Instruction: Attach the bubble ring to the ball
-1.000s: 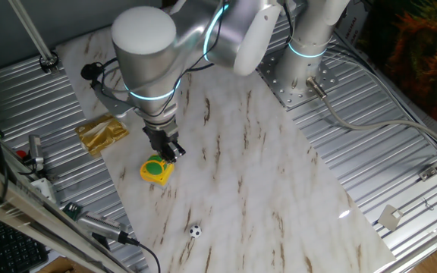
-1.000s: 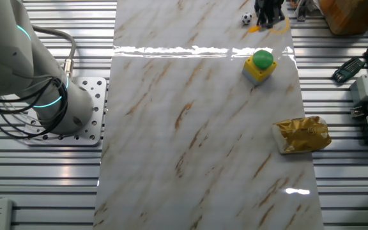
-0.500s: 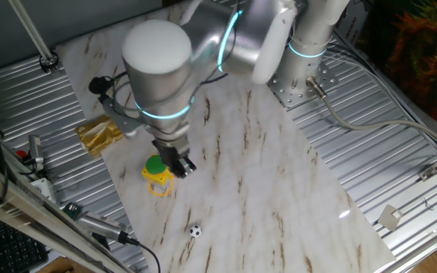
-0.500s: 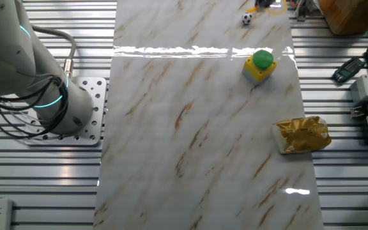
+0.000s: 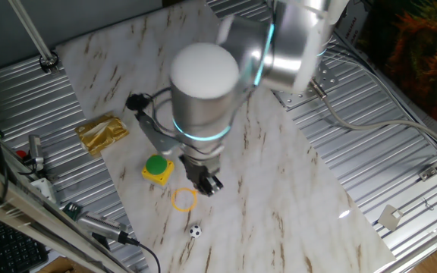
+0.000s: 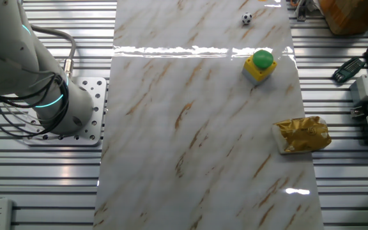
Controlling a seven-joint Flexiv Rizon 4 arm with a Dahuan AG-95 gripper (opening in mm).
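Note:
The bubble ring (image 5: 183,199), a thin yellow-orange loop, hangs just left of my gripper (image 5: 209,185), level with the fingertips. The gripper is shut on the ring's handle end. The ball (image 5: 195,230), tiny and white with black patches, lies on the marble board a little below the ring and apart from it. In the other fixed view the ball (image 6: 246,18) sits near the top edge, and the gripper is out of frame there.
A yellow box with a green round button (image 5: 157,168) stands just left of the ring. A gold foil packet (image 5: 102,133) lies farther left at the board's edge. The marble board (image 5: 279,189) rests on ribbed metal, with cables and tools at the lower left.
The arm has swung right and toward the front edge, carrying the ring from beside the green button to a spot just above the ball. The ball has not moved.

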